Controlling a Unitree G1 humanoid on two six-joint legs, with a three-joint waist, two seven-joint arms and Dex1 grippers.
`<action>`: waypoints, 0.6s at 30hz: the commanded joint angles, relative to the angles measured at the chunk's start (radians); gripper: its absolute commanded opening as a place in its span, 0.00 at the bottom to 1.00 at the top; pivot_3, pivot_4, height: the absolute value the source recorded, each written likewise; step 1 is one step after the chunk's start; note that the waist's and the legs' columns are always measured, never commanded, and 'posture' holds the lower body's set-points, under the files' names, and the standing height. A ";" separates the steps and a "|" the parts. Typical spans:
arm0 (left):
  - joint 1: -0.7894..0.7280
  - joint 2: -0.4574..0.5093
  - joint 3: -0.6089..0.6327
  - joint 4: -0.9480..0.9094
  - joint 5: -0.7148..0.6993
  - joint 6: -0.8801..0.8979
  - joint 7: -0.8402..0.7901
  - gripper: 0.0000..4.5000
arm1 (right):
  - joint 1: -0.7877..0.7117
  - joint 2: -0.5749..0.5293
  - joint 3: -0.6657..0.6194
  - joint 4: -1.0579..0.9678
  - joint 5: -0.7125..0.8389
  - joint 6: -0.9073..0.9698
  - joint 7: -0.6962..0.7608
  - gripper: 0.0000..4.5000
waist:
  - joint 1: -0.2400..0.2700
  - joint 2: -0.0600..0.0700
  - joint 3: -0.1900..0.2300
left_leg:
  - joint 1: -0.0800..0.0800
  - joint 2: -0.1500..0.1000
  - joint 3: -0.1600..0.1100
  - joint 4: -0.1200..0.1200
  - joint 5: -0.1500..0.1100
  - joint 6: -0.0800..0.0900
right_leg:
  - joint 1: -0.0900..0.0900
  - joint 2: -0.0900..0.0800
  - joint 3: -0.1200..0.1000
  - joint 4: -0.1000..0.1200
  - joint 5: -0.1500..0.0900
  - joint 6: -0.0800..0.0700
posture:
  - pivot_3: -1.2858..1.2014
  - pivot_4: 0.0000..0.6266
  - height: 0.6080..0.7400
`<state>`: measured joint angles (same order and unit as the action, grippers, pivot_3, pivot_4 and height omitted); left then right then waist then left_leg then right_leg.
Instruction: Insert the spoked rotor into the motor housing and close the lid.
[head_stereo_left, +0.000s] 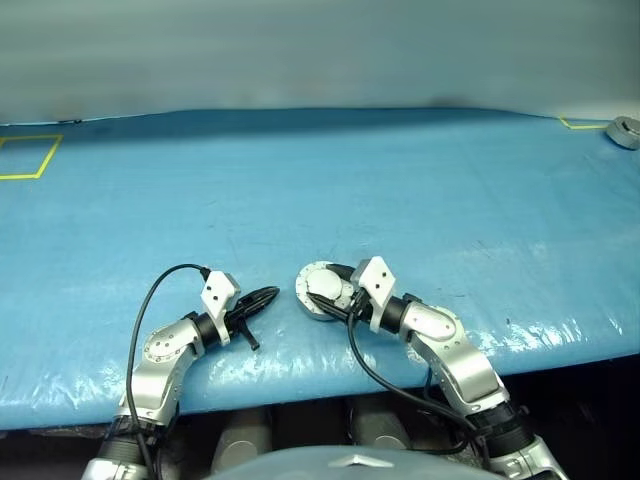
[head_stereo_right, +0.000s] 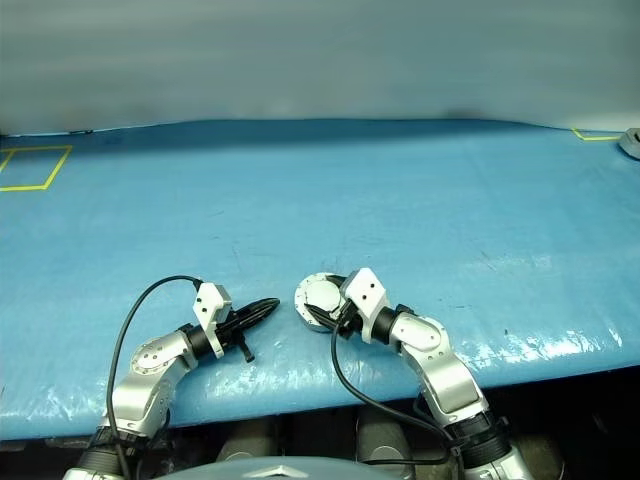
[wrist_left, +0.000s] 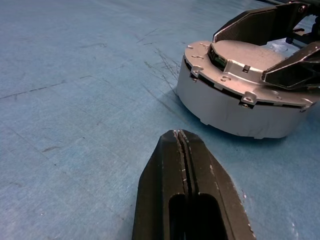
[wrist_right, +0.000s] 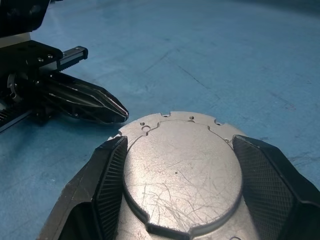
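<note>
The motor housing (head_stereo_left: 320, 292) is a round grey puck on the blue table, close to the front edge. Its lid (wrist_right: 180, 170) lies flat on top, smooth scratched face up. My right gripper (wrist_right: 179, 142) reaches over it from the right, one black finger (wrist_right: 107, 170) on each side of the lid's raised disc, pressed against its edge. My left gripper (wrist_left: 179, 136) is shut and empty. It lies low on the table just left of the housing, its tip pointing at the housing with a small gap between. The spoked rotor is hidden.
The blue plastic-covered table (head_stereo_left: 330, 170) stretches far ahead. A yellow tape square (head_stereo_left: 25, 157) marks the far left. A yellow tape corner (head_stereo_left: 580, 124) and a small grey object (head_stereo_left: 624, 131) sit at the far right. The table's front edge (head_stereo_left: 300, 385) runs just under my wrists.
</note>
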<state>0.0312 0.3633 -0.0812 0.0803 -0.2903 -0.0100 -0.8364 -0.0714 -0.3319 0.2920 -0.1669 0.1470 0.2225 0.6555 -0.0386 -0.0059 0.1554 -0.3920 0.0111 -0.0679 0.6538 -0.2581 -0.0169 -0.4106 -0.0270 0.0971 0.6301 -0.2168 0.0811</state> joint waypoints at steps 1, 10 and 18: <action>-0.002 0.004 0.011 -0.007 -0.002 -0.017 -0.005 0.00 | 0.003 -0.033 0.027 0.033 -0.061 0.039 -0.009 0.67 | 0.000 0.000 -0.001 | 0.000 0.000 0.000 0.000 0.000 0.000 | 0.000 0.000 0.000 0.000 0.000 0.000 | 0.52 0.24 1.00; -0.011 -0.012 0.006 -0.033 -0.035 0.007 -0.018 0.00 | -0.018 -0.079 0.081 0.084 -0.148 0.100 -0.033 0.67 | -0.001 -0.004 -0.003 | 0.016 0.001 0.002 0.000 0.000 0.000 | 0.014 0.000 0.000 0.000 -0.001 -0.001 | 0.52 0.24 1.00; -0.107 -0.045 -0.023 -0.027 -0.119 0.095 -0.109 0.00 | -0.025 -0.083 0.078 0.079 -0.135 0.115 -0.031 0.67 | 0.000 -0.007 -0.007 | 0.016 0.001 0.002 0.003 0.001 0.001 | 0.016 0.000 0.001 0.000 -0.001 -0.001 | 0.52 0.24 1.00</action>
<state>-0.0594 0.3171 -0.0932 0.0712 -0.4038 0.0825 -0.9230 -0.1258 -0.3824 0.3596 -0.1660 0.0621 0.2648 0.6341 -0.0382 -0.0126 0.1481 -0.3758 0.0121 -0.0661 0.6566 -0.2576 -0.0159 -0.3943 -0.0269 0.0976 0.6305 -0.2175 0.0802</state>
